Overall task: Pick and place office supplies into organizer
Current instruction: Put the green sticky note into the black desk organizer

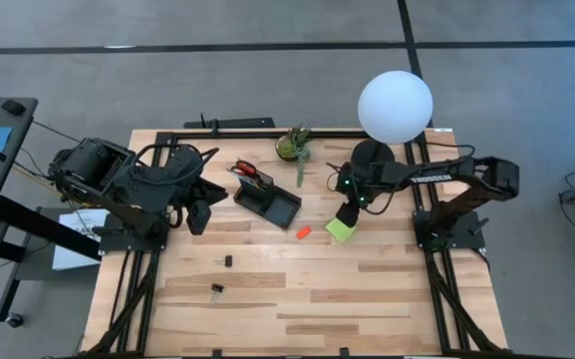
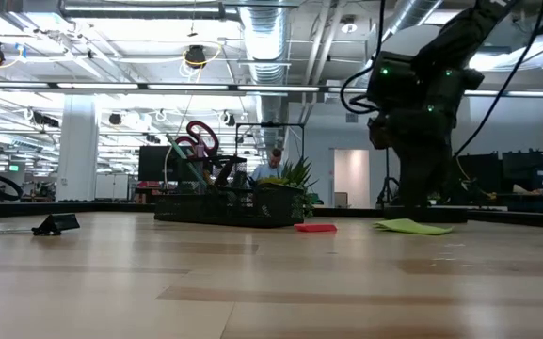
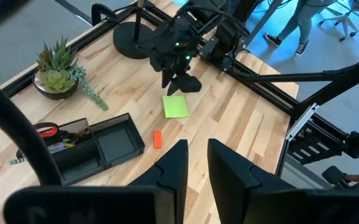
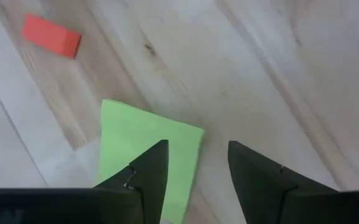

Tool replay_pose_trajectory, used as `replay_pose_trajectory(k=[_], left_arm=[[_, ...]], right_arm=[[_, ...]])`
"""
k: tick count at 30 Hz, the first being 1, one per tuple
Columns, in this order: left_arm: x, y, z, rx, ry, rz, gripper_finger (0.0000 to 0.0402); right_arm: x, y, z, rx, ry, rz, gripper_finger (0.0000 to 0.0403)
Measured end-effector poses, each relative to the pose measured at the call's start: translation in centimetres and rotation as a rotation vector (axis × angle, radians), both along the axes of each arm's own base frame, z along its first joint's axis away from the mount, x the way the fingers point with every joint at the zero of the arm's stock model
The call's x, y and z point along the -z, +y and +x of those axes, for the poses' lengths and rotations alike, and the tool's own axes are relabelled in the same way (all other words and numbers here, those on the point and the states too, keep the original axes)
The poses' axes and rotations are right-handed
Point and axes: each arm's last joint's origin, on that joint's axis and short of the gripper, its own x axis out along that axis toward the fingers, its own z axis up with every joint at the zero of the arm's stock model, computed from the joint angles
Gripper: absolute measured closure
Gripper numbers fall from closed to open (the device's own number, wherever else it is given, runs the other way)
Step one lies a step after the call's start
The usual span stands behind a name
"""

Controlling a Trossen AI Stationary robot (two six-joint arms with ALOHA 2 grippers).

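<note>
Right gripper point(image 4: 193, 165), jaws spread, poised above the green sticky pad point(image 4: 143, 147), one jaw over its edge, orange eraser point(image 4: 51, 35) beyond; left gripper point(image 3: 195, 163) jaws slightly parted, well apart.

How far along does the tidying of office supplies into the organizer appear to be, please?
Done: red-handled scissors stand in the black compartment organizer. In hand: the open right gripper hovers over the lime-green sticky pad. Left: the small orange eraser and two black clips on the table.

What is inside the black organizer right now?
The organizer holds red-handled scissors and some pens in its taller section; the low tray part looks empty. Anything deeper in the tall section is hidden by its walls.
</note>
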Motion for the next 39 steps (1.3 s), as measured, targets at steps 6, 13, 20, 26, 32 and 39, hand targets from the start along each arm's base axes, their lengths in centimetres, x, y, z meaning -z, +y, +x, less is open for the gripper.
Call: replay_pose_trajectory(k=[6, 13, 20, 26, 32, 39], left_arm=[[0.0, 0.0, 0.0, -0.001, 0.000, 0.001, 0.0345], [0.0, 0.0, 0.0, -0.001, 0.000, 0.006, 0.0345], [0.0, 0.0, 0.0, -0.004, -0.001, 0.017, 0.0345], [0.0, 0.0, 0.0, -0.004, -0.001, 0.016, 0.0345], [0.0, 0.0, 0.0, -0.003, -0.001, 0.016, 0.0345], [0.0, 0.0, 0.0, -0.002, 0.001, 0.015, 0.0345]], right_arm=[[1.9, 1.2, 0.8, -0.044, 0.080, -0.008, 0.0243], [3.1, 1.7, 1.4, -0.049, 0.122, -0.016, 0.0243], [3.0, 1.6, 2.0, -0.063, 0.044, 0.004, 0.0243], [3.0, 1.9, 2.3, -0.078, 0.016, 0.000, 0.0243], [3.2, 1.9, 2.6, -0.083, 0.003, -0.001, 0.0251], [4.0, 2.1, 3.0, -0.087, 0.011, -0.018, 0.0329]])
